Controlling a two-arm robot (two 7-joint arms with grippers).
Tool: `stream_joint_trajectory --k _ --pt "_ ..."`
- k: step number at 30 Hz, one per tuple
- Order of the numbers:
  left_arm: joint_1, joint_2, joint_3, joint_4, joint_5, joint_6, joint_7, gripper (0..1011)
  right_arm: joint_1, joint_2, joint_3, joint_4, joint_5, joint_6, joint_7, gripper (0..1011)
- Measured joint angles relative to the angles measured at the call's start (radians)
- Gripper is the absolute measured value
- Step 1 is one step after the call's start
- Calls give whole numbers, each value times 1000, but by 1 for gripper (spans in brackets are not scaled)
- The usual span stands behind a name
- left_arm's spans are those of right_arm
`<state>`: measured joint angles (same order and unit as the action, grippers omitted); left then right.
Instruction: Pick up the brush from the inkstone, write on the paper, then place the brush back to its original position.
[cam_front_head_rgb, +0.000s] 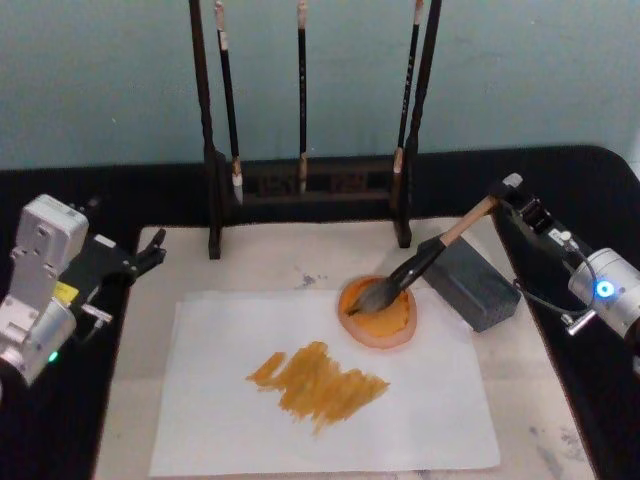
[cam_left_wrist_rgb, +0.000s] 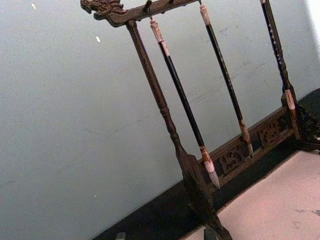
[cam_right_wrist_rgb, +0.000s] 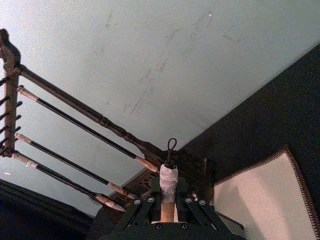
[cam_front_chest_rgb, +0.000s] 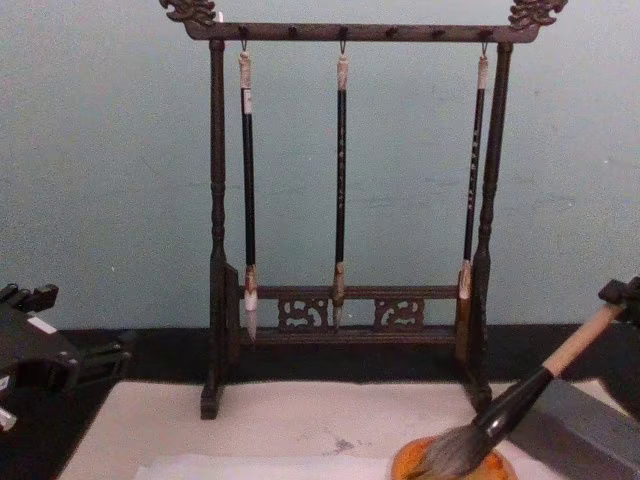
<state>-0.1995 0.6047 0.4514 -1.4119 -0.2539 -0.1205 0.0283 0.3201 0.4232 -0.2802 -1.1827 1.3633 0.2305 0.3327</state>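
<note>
Right hand (cam_front_head_rgb: 502, 202) seemingly grips brush (cam_front_head_rgb: 425, 262), bristles in dish (cam_front_head_rgb: 400, 336); left hand (cam_front_head_rgb: 150, 252) idle.

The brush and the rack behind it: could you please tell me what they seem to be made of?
The brush, held by the right gripper: pale matte handle, likely wood or bamboo; black lower section, perhaps lacquered; bushy grey bristles that look like hair. The rack: dark carved, turned posts with a slight sheen, probably stained wood.
</note>
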Motion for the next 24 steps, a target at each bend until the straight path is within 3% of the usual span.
stream_joint_trajectory --k 24 --pt "0 0 0 0 0 0 0 1010 24 21 -37 50 77 7 6 173"
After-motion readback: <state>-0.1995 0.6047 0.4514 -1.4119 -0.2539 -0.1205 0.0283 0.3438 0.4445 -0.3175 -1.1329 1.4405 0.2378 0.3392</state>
